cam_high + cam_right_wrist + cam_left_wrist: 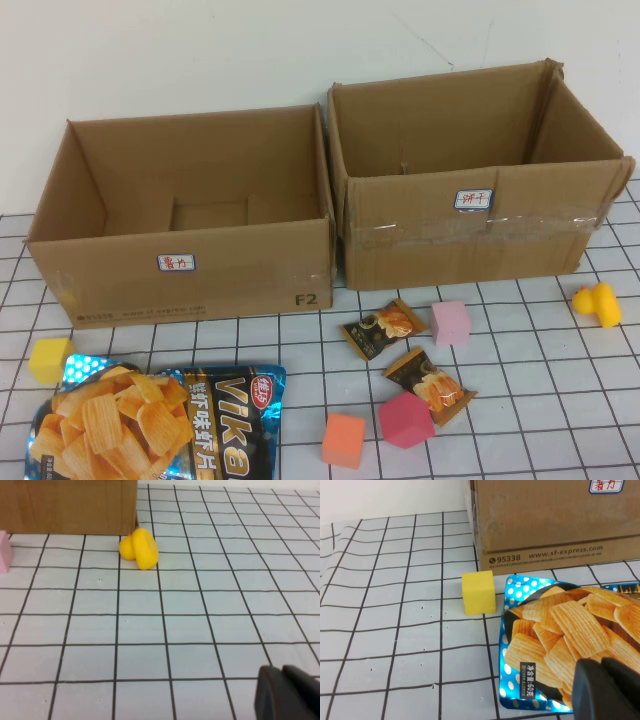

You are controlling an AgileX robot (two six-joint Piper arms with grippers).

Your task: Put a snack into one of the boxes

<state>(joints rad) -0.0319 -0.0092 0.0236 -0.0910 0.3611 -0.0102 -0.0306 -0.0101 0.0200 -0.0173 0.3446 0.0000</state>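
Observation:
Two open brown cardboard boxes stand side by side at the back, the left box [180, 250] and the right box [470, 220], each with a small white label. A large blue chip bag [150, 425] lies at the front left. Two small dark snack packets [383, 328] [430, 385] lie in the middle. Neither gripper shows in the high view. In its wrist view my left gripper [601, 664] is shut and empty, over the near part of the chip bag [560, 630]. My right gripper [282, 670] is shut over bare gridded table.
Loose on the grid-lined table are a yellow cube [48, 358] beside the chip bag, a pink cube [450, 322], a magenta cube [405, 420], an orange cube [343, 440] and a yellow rubber duck [598, 303] at the right box's corner.

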